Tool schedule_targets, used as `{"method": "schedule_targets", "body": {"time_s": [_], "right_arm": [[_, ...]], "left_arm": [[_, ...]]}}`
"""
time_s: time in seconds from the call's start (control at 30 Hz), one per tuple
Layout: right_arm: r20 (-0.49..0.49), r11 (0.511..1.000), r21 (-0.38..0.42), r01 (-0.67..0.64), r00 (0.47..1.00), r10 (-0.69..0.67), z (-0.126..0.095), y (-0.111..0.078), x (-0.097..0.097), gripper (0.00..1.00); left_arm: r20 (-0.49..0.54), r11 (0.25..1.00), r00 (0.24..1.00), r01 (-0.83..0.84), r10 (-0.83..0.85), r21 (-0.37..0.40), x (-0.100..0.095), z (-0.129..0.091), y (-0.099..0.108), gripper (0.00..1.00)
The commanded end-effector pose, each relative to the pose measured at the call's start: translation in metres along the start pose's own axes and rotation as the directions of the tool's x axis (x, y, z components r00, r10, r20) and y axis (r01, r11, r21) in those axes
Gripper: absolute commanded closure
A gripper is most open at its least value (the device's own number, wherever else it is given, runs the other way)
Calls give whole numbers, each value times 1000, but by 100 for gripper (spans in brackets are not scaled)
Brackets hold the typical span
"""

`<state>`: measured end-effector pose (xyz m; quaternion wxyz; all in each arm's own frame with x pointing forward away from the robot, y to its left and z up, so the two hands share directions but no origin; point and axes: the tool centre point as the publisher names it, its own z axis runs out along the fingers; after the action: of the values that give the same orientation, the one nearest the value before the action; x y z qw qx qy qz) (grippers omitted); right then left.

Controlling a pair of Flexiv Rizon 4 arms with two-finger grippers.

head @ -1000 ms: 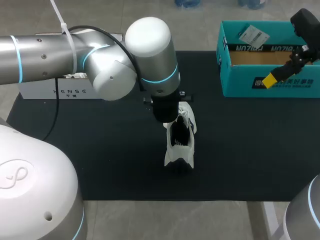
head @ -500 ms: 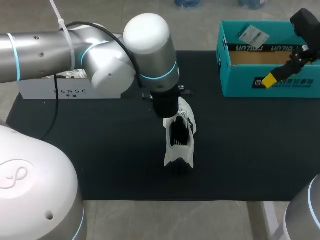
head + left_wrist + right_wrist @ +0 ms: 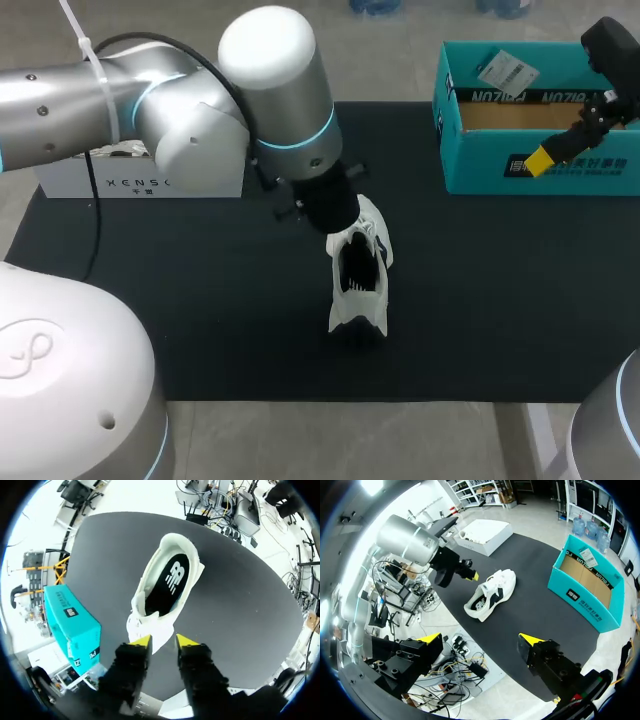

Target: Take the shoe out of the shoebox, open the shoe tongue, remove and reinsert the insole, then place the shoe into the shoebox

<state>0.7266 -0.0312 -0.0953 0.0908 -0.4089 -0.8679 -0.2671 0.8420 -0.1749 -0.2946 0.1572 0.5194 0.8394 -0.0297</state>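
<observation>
Shoe [image 3: 360,272]: white low-top trainer of mesh and smooth synthetic leather, white lining, black foam insole [image 3: 169,582] with white logo lying flat inside; standing on its sole near the middle of the black matte tabletop mat [image 3: 200,300], toe toward the far edge, well apart from the teal cardboard shoebox [image 3: 540,172] at the far right corner, top uncovered, brown inside

Left gripper [image 3: 163,641]: poised just above the toe end, yellow tips a narrow gap apart, seemingly gripping nothing

Right gripper [image 3: 480,639]: spread wide, empty, aloft at the tabletop's right side near the shoebox

Step in hand, judged: insole removal; tongue hard to tell apart under the fingers. Handling note: enter through the collar, pinch the insole's thin heel edge rather than the padded collar, peel up and toward the toe slowly; foam flexible, likely to buckle; shoe light, apt to slide or tip, so worth steadying with the free gripper

Also present: white rectangular carton [image 3: 110,182] at the far left edge
</observation>
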Motion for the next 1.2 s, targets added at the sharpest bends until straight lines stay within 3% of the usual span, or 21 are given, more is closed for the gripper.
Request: {"method": "schedule_targets", "body": {"time_s": [0.03,0.4,0.5,0.6,0.63,0.7,0.73,0.97,1.07,1.2], "right_arm": [[-1,1000,4,-1,1000,1,1,2,-1,0],[-1,1000,4,-1,1000,1,1,2,-1,0],[-1,1000,4,-1,1000,1,1,2,-1,0],[-1,1000,4,-1,1000,1,1,2,-1,0],[-1,1000,4,-1,1000,1,1,2,-1,0],[-1,1000,4,-1,1000,1,1,2,-1,0],[-1,1000,4,-1,1000,1,1,2,-1,0],[-1,1000,4,-1,1000,1,1,2,-1,0],[-1,1000,4,-1,1000,1,1,2,-1,0],[-1,1000,4,-1,1000,1,1,2,-1,0]], "left_arm": [[30,1000,1000,-5,5,11,10,-1,5,0],[30,1000,1000,-5,5,11,10,-1,5,0],[-120,966,970,187,-210,-178,7,-1,-8,0],[-239,905,879,367,-413,-216,17,-4,-18,0],[-237,869,847,413,-476,-271,22,-4,-22,0],[-322,850,786,495,-527,-180,32,-9,-25,0],[-304,821,763,532,-571,-208,37,-10,-27,0],[-330,714,663,699,-672,-51,60,-24,-39,0],[-339,644,597,764,-727,-38,70,-30,-46,0],[-339,644,597,764,-727,-38,70,-30,-46,0]]}}
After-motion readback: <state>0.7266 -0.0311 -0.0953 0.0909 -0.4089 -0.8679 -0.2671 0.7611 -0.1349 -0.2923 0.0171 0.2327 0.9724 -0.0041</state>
